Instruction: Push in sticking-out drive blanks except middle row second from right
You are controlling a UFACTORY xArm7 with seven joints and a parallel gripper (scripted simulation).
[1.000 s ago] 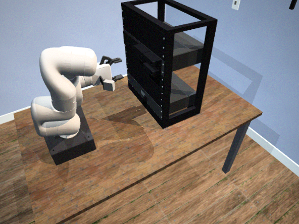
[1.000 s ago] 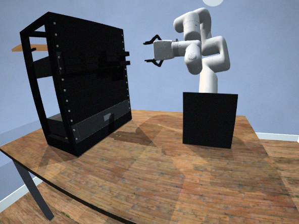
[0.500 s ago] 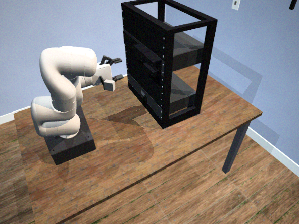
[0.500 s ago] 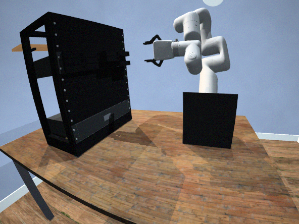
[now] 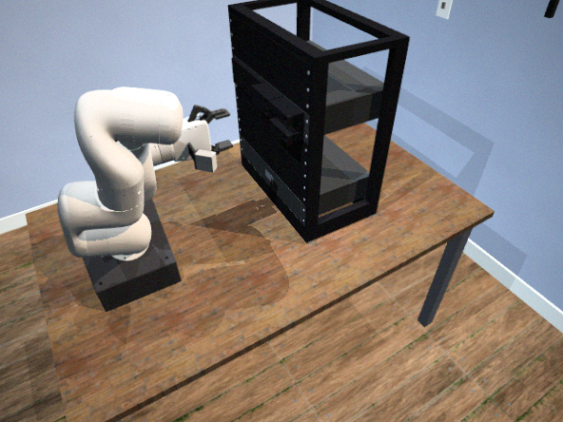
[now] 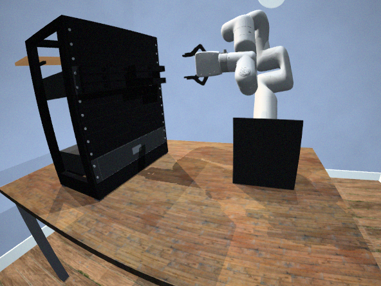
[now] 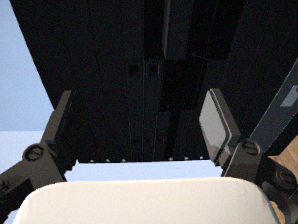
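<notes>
The black rack (image 5: 397, 95) (image 6: 36, 84) stands on the wooden table (image 5: 333, 266) (image 6: 193, 225). The storage chassis front (image 5: 266, 119) (image 6: 109, 80) sits in the rack's upper half. Blanks stand out from it as dark blocks: one upper blank (image 5: 280, 101) (image 6: 158, 68) and one just below it (image 5: 287, 128) (image 6: 159, 80) show clearly; the others are hard to tell apart in the dark. My gripper (image 5: 223, 129) (image 6: 186, 66) (image 7: 142, 105) is open and empty. It points at the chassis front from a short gap away and touches nothing. The wrist view shows the dark front (image 7: 110, 75) between the fingers.
A grey panel unit (image 5: 281, 190) (image 6: 129, 154) sits at the rack's bottom front. My arm stands on a black pedestal (image 5: 133, 276) (image 6: 267, 154) on the table. The table's right edge (image 5: 475, 209) runs close behind the rack.
</notes>
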